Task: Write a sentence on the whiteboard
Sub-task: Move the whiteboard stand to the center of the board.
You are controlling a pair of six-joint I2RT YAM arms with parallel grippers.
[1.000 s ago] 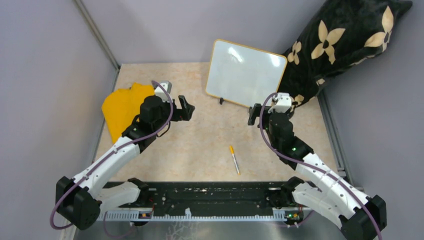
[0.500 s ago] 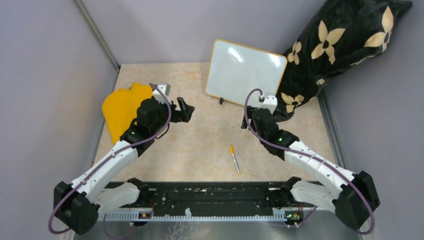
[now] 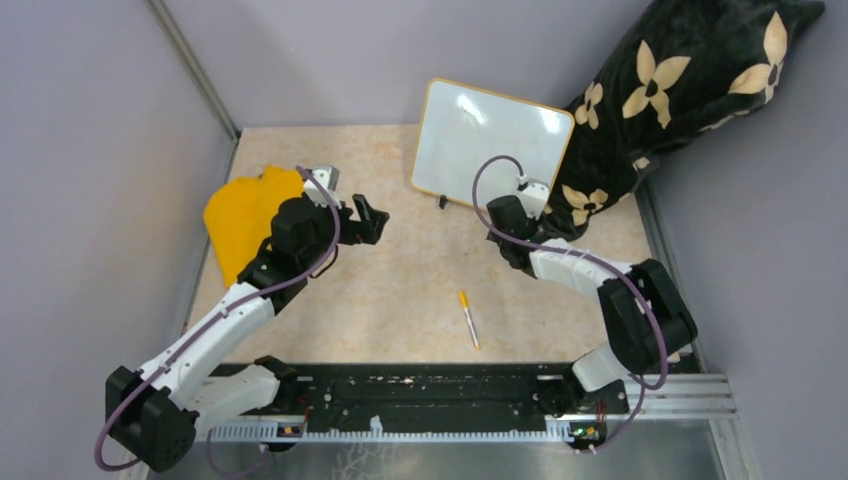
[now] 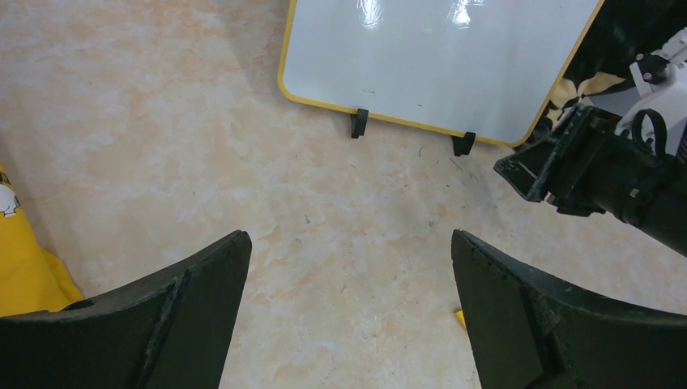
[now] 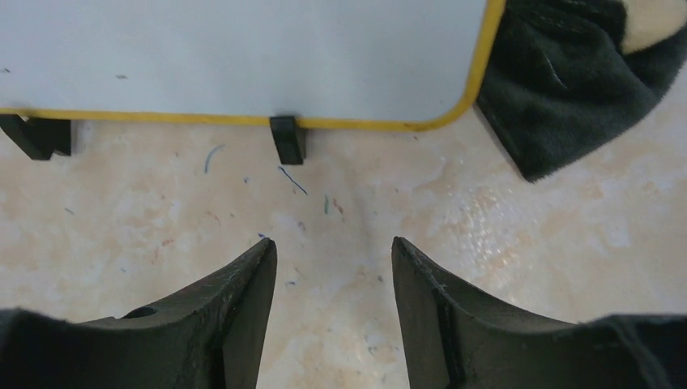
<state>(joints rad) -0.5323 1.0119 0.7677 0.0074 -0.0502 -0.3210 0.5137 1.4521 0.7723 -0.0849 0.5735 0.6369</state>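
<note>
Jaws stand spread on either side: the left jaws gape wide and empty, and the right jaws are parted less widely, also empty, low over the bench point(image 3: 400, 290) just before the right foot of the whiteboard point(image 3: 490, 145). That board stands at 12 o'clock, propped against the pillow point(image 3: 680, 90), its face blank. The pen point(image 3: 467, 319) lies untouched at 6 o'clock. Likely step: grasping the whiteboard. Count: one whiteboard, two black feet point(image 4: 359, 123), one pen, one yellow cloth point(image 3: 245, 215), one pillow.
</note>
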